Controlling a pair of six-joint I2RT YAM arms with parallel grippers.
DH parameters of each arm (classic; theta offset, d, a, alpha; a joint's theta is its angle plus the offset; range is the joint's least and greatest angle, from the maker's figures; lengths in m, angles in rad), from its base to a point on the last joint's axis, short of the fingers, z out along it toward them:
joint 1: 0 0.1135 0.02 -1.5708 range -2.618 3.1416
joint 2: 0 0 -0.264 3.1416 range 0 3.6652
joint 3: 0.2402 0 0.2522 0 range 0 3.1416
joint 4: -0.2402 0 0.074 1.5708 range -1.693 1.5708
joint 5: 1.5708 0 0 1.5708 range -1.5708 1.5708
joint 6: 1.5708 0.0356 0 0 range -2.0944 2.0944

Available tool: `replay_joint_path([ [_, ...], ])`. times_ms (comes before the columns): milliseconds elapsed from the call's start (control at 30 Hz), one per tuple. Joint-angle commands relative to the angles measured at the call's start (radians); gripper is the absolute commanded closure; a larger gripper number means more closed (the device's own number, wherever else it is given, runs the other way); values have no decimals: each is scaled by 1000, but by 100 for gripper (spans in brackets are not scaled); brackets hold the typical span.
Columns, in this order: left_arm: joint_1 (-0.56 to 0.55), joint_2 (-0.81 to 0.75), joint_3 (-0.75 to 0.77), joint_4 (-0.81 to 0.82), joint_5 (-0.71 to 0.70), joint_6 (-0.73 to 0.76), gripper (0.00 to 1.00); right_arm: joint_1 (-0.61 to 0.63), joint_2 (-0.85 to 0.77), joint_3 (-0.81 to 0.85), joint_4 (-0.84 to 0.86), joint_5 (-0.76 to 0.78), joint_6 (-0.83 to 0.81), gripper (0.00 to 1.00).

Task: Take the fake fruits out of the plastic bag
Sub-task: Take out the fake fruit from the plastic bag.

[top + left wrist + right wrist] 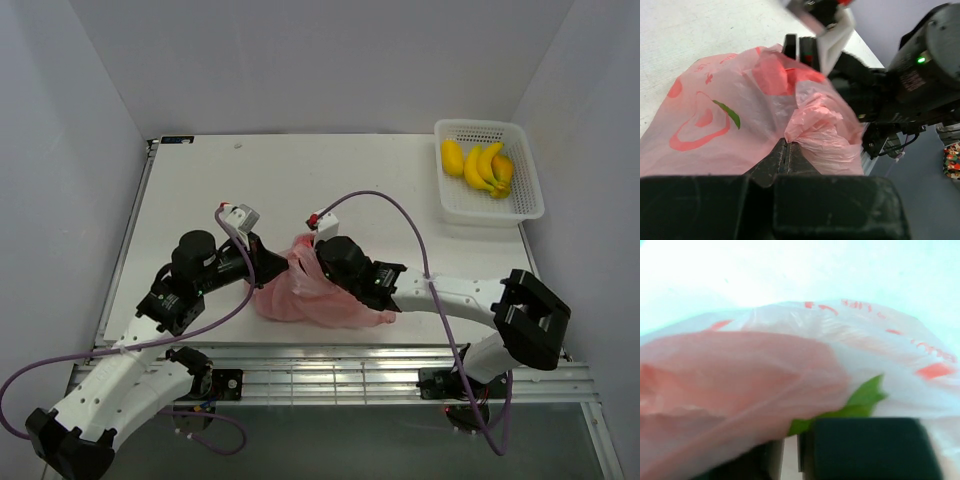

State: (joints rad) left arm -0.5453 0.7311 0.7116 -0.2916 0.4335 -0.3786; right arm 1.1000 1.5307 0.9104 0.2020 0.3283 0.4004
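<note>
- The plastic bag [310, 295] is lying crumpled at the near middle of the table [200, 200], between the two grippers. A red pattern with a green leaf is printed on its film.
- The left gripper [787, 146] is holding a bunched fold on the bag's left side, jaws together on the film.
- The right gripper [791, 452] is pressing in from the right, jaws nearly closed with no film pinched in the narrow gap.
- The banana bunch [486, 166] is lying in the white basket [480, 210] at the far right, well apart from the bag.
</note>
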Motion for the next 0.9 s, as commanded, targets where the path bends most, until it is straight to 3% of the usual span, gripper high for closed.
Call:
replay_joint_path([
  [0,-2,-25,6,0,-19,-3,100,-3,-73,-30,19,41,-47,67],
  [100,-2,-24,5,5,-3,0,100,-8,-44,-2,-33,113,-64,23],
  [467,-2,-2,2,14,62,4,100,-46,181,146,-64,193,-54,2],
  [667,-2,10,-4,31,91,1,100,-71,299,160,110,125,-130,8],
  [833,-4,30,-4,28,97,-2,100,-71,407,208,177,71,-195,7],
  [867,-4,30,-4,29,94,-2,100,-71,417,214,178,75,-195,3],
])
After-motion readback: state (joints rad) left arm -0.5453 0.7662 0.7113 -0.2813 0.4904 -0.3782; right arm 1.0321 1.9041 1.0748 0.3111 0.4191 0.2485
